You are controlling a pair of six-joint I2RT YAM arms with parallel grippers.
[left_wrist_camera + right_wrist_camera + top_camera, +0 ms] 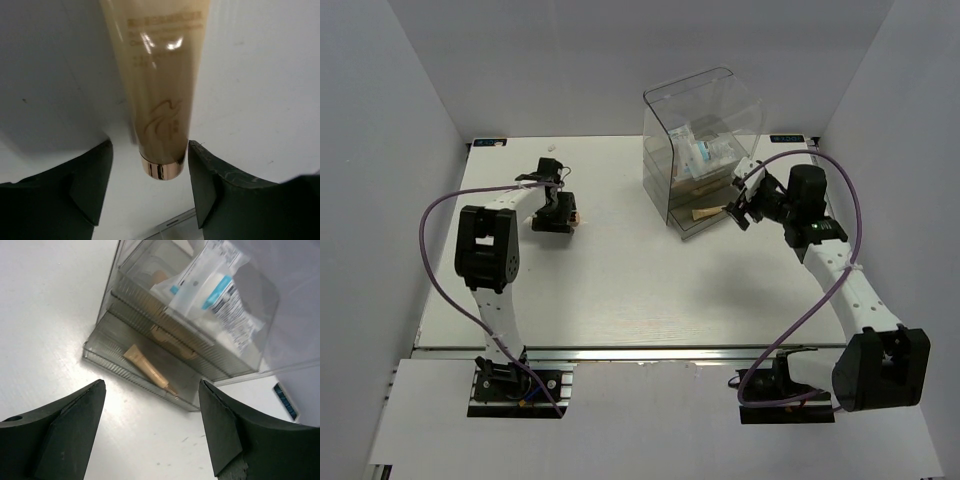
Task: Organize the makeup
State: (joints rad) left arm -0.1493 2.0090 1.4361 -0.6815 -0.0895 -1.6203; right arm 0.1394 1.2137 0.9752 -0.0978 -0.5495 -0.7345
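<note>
The beige squeeze tube (pixel 157 75) with a gold cap (pixel 161 169) lies on the white table. My left gripper (pixel 150 146) is open, and the cap end sits between its jaws, close to the right finger (pixel 207 185). From above the left gripper (pixel 558 218) covers most of the tube (pixel 576 214). My right gripper (pixel 151 385) is open and empty, just in front of the drawer box (pixel 705 140). The bottom drawer (pixel 107 360) is pulled out and holds the thin peach stick (pixel 147 369). The clear packet (pixel 220 290) lies in the top compartment. Peach shapes (pixel 172 340) show behind the middle drawer front.
The clear plastic drawer box (pixel 130 260) stands at the back right of the table, with the right gripper (pixel 738 208) at its open front. A small white object (pixel 551 149) lies near the back edge, behind the left arm. Grey walls enclose the table.
</note>
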